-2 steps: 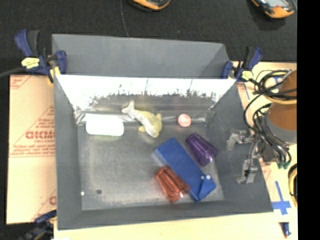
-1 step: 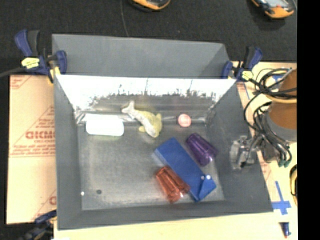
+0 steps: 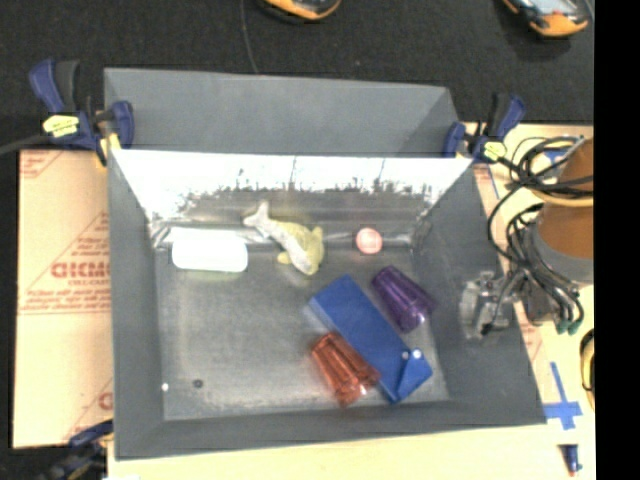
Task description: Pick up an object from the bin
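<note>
Pincer (image 3: 485, 308) stood over the bin's (image 3: 280, 128) right wall; its opening could not be judged. The purple cylinder (image 3: 402, 298) lay nearest, by the floor's right edge, just beside the blue block (image 3: 365, 338). A descent should centre on it, clear of that block.

One overhead camera, tilted slightly, whole grey bin (image 3: 300, 108) in frame, arm at right

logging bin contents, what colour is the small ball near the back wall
The small ball is pink, seen best in the camera view.
</note>
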`<state>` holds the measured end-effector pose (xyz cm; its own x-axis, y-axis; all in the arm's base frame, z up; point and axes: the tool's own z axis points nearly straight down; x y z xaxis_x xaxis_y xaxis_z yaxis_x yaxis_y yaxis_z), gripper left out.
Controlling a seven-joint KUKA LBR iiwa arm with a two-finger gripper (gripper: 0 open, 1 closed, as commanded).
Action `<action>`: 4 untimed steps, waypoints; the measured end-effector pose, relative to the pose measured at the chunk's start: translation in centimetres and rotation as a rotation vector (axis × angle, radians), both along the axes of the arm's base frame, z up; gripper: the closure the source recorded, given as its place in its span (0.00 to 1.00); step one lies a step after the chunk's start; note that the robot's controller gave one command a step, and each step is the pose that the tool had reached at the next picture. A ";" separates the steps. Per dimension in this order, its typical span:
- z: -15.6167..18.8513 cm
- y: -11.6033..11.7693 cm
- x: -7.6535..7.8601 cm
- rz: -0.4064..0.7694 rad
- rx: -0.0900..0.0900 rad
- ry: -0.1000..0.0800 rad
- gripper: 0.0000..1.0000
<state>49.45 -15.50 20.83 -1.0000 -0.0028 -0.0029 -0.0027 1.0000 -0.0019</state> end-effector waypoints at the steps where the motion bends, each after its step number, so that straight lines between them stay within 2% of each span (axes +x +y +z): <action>1: -1.5 2.1 -0.3 -0.094 -0.001 -0.005 1.00; 2: -4.8 6.2 -1.5 -0.077 0.000 -0.002 1.00; 3: -9.1 8.7 -1.4 -0.285 0.002 -0.003 0.00; 4: -9.1 8.6 -1.4 -0.283 0.001 -0.003 0.00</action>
<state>48.05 -6.86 11.71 -0.9608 0.2770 -0.0059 0.2770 0.9609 -0.0005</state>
